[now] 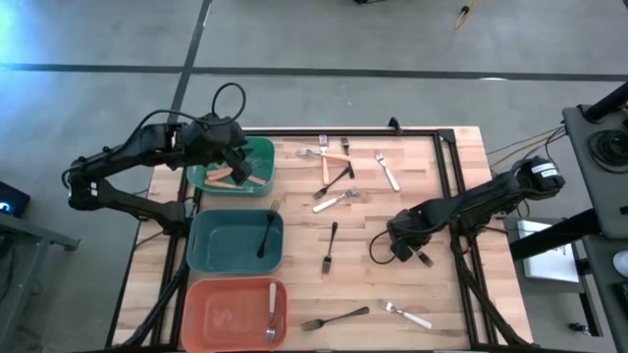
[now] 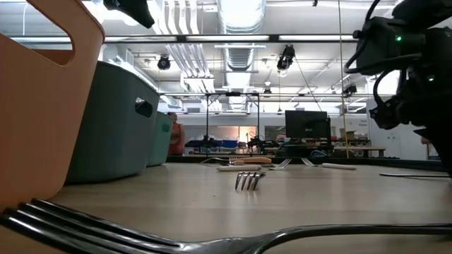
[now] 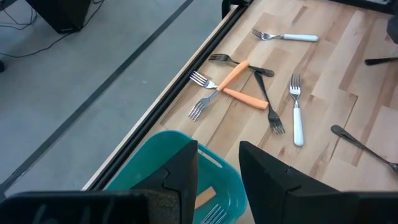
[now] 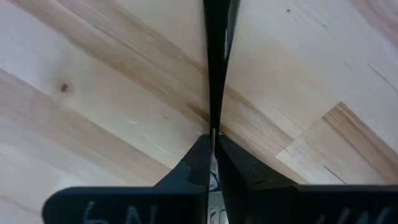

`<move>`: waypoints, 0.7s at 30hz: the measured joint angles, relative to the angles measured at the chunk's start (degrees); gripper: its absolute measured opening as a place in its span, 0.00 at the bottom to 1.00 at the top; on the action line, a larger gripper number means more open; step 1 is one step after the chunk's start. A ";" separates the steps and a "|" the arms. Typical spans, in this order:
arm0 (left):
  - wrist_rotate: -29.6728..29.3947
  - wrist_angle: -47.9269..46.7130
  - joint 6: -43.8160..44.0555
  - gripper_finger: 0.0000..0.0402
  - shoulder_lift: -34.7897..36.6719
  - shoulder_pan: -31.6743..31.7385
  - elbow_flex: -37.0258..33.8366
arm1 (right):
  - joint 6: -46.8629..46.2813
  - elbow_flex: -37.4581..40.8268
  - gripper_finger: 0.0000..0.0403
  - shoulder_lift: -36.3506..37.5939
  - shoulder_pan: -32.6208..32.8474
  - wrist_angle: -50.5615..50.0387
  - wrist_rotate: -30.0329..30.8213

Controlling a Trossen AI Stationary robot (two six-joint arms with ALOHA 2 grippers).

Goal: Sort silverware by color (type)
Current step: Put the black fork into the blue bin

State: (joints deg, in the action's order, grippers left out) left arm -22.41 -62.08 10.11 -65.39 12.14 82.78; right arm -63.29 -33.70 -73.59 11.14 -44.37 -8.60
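Right gripper (image 1: 400, 247): low on the wooden table (image 1: 461, 294), fingers pressed together, pinching a black fork (image 4: 217, 56).
Left gripper (image 1: 235, 162): over the green bin (image 1: 263, 149), fingers part-way apart, nothing held.
Bins: three; green has orange-handled forks (image 1: 234, 176), teal bin (image 1: 211, 245) one black, salmon bin (image 1: 221, 304) one white.
Table forks: about ten loose.

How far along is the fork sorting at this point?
Early. Done: orange-handled forks in the green bin, a black fork in the teal bin, a white-handled fork in the salmon bin. In hand: the right gripper shut on a black fork. Left: several loose forks.
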 joint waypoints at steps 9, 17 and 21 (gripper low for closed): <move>-0.01 -0.24 -0.02 0.25 0.00 0.00 -0.04 | 4.38 -5.00 0.02 1.07 -0.02 0.86 0.22; 1.08 0.29 -1.79 0.25 -0.04 -0.17 -0.70 | 7.69 -8.43 0.02 2.02 -0.04 0.40 1.83; 6.60 8.08 -7.19 0.25 0.50 -1.00 -6.05 | 9.38 -10.77 0.02 2.57 -0.17 0.45 7.13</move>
State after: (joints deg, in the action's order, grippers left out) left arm -15.81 -54.01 2.92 -64.88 11.15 76.73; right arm -53.91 -44.47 -71.03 10.96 -43.92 -1.47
